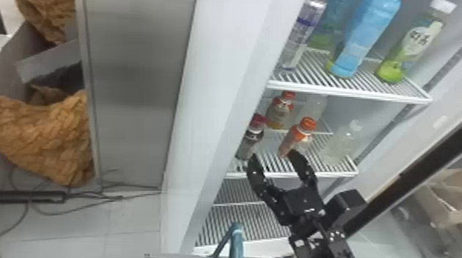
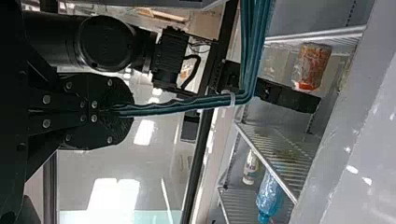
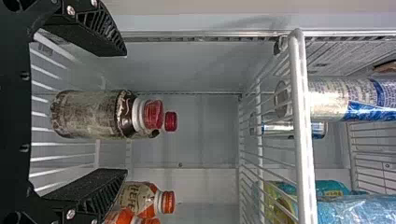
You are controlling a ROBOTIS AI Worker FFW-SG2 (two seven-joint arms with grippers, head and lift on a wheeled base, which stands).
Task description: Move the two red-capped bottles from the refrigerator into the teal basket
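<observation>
In front of the middle shelf, my right gripper (image 1: 275,157) is open, its left finger close to the red-capped bottle (image 1: 252,139). From the right wrist, that dark-labelled bottle (image 3: 91,114) shows between the spread fingers of the right gripper (image 3: 125,112), gripped by neither. A second red cap (image 3: 171,121) is behind it; most of its bottle is hidden. The teal basket's handle (image 1: 237,244) rises at the head view's bottom edge. In the left wrist view my left gripper (image 2: 119,111) is shut on this teal handle (image 2: 187,105).
Orange-capped bottles (image 1: 296,138) and a clear bottle (image 1: 341,145) share the middle shelf. The upper shelf's front edge (image 1: 349,92) runs above, carrying a can (image 1: 301,34) and tall bottles. The refrigerator's left wall (image 1: 220,100) stands beside the red-capped bottle.
</observation>
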